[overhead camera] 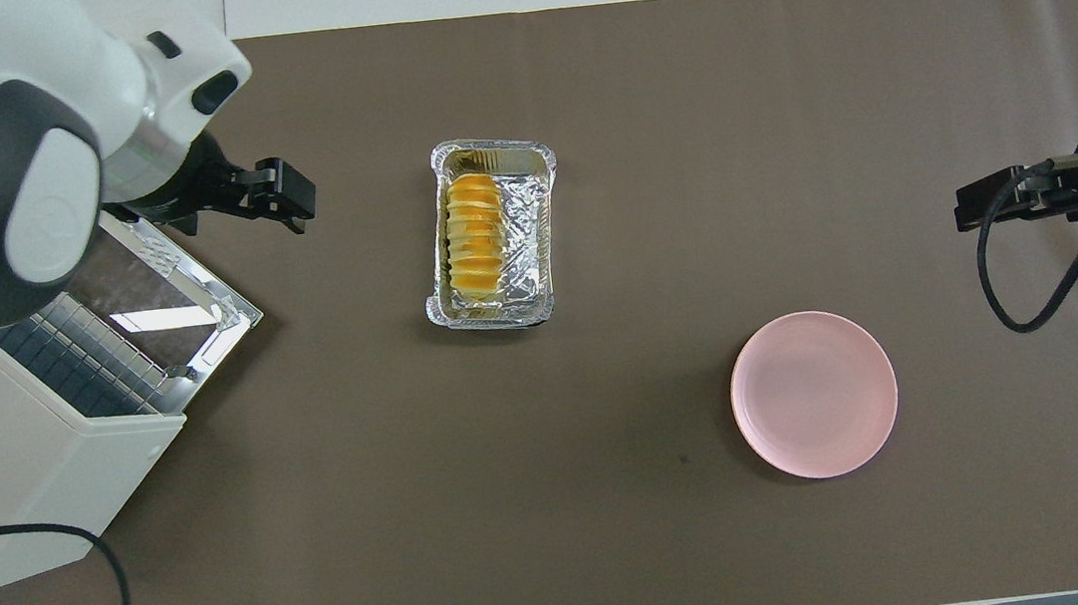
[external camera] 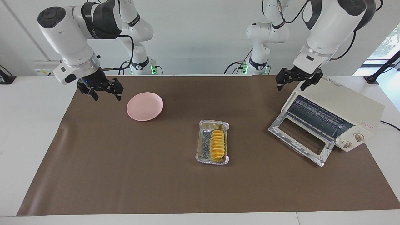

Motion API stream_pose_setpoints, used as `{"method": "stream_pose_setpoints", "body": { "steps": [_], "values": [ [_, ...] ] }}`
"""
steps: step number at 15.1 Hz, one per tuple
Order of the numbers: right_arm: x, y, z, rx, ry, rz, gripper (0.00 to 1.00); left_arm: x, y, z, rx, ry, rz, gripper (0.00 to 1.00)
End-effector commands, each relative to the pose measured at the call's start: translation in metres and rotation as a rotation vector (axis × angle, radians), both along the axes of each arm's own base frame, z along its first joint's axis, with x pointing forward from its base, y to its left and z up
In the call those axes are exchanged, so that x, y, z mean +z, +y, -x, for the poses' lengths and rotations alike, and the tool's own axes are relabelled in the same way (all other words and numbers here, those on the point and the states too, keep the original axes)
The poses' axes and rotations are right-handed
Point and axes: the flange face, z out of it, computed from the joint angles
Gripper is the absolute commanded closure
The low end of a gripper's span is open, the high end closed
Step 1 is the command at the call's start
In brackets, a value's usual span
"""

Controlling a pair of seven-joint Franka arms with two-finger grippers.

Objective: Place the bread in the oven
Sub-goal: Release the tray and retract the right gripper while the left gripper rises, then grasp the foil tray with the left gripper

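The right claw hangs spread and empty over the brown mat's corner at the right arm's end of the counter, just beside the pink plate and well apart from anything the task needs. The left claw is also spread and empty, hovering above the mat just beside the oven's top edge. A careless swing from there could clip the oven and shove it askew.

Farther from the robots, the oven's glass door lies dropped open with the wire rack exposed, so the way in looks free. The mouth is angled, though, toward the middle of the mat, and an entry not lined up with it could catch the door frame.

Farthest out, the bread lies in the foil tray, hard against one long wall. I judge this the main risk: a claw coming down could snag the thin foil wall and drag or lift the tray along, or squeeze the ridged loaf crookedly so that it slips.
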Motion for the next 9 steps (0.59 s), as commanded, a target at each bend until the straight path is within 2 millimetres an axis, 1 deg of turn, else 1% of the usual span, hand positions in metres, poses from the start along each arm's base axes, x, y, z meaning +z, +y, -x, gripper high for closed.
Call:
{"method": "stream_pose_setpoints", "body": {
  "steps": [1, 2, 3, 5, 6, 8, 9],
  "values": [
    [0.0, -0.02, 0.002, 0.012, 0.003, 0.016, 0.0, -0.02, -0.063, -0.012, -0.017, -0.038, 0.033, 0.0],
    [-0.002, -0.02, 0.004, 0.012, 0.02, 0.015, 0.0, -0.042, -0.09, -0.008, -0.025, -0.027, 0.023, 0.0],
    [-0.002, -0.02, 0.005, 0.012, 0.032, 0.014, 0.0, -0.053, -0.112, -0.003, -0.047, -0.042, 0.026, 0.0],
    [-0.005, -0.019, 0.009, 0.013, 0.06, 0.013, 0.0, -0.081, -0.143, 0.011, -0.08, -0.037, 0.023, 0.0],
    [-0.005, -0.019, 0.011, 0.014, 0.066, 0.011, 0.0, -0.102, -0.159, 0.015, -0.072, -0.033, 0.018, 0.0],
    [-0.007, -0.018, 0.013, 0.013, 0.071, 0.011, 0.0, -0.145, -0.199, 0.025, -0.054, -0.042, 0.012, 0.0],
    [-0.006, -0.018, 0.013, 0.014, 0.071, 0.011, 0.0, -0.158, -0.207, 0.027, -0.055, -0.041, 0.008, 0.0]
  ]
}}
